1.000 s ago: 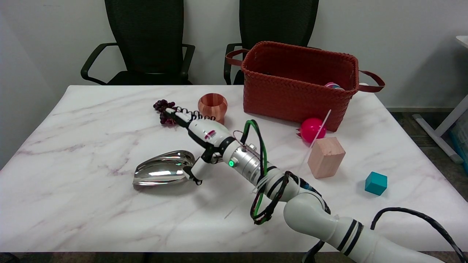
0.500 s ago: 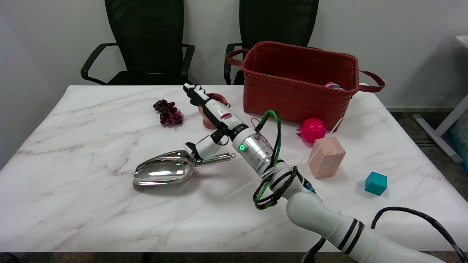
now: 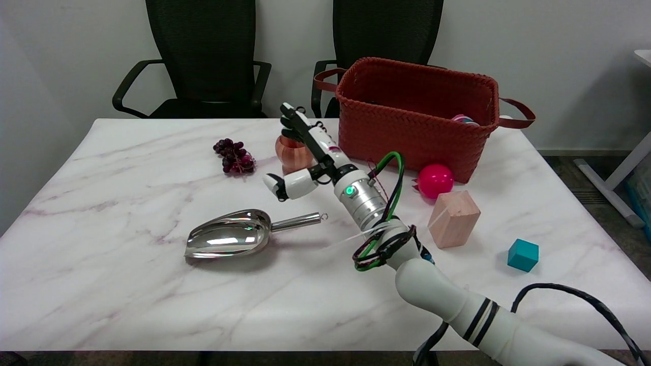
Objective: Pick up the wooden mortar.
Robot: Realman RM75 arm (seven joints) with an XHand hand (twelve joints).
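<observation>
The red woven basket (image 3: 417,127) stands at the far side of the surface (image 3: 127,300), and a small part of a pink and blue thing (image 3: 464,119) shows inside at its right wall. The wooden mortar (image 3: 292,153) stands left of the basket, partly hidden by the right hand (image 3: 305,155). The hand is over it, fingers stretched out and thumb apart, holding nothing. Compared with one second ago, the hand has moved from the grapes (image 3: 234,155) to the mortar.

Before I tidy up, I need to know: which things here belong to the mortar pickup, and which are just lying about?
Job: mortar; right hand.
Lying about: grapes; scoop; basket; pink ball; wooden block; teal cube.
</observation>
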